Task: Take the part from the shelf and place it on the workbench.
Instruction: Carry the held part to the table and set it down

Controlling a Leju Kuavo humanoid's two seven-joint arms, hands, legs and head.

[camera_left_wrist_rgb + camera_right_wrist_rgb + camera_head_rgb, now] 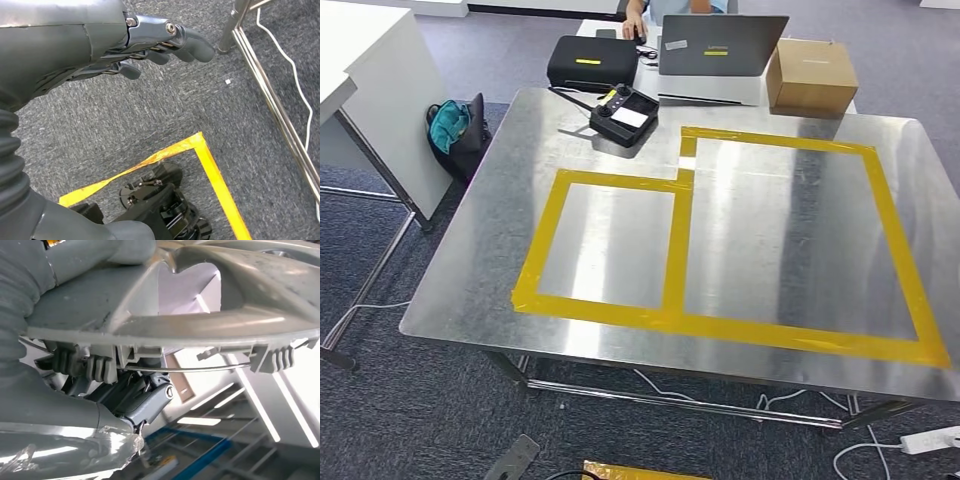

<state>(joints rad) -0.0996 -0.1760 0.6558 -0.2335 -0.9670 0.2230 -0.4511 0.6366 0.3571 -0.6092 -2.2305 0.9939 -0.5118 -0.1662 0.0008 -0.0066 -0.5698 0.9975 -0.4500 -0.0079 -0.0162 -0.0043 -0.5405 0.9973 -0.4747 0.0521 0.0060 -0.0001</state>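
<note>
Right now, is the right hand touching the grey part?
Touching. The right wrist view shows the right hand pressed up under the grey part, its fingers against the part's underside with no gap.

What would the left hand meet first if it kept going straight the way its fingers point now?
Probably the grey carpet floor. The left hand holds nothing, its fingers stretched out toward the foot of the metal table leg. The leg lies close to that line, so depth leaves it uncertain which comes first.

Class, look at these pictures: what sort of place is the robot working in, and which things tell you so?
Probably an office used as a robot test lab: a metal workbench marked with yellow tape, a laptop on the desk behind, and grey carpet.
</note>
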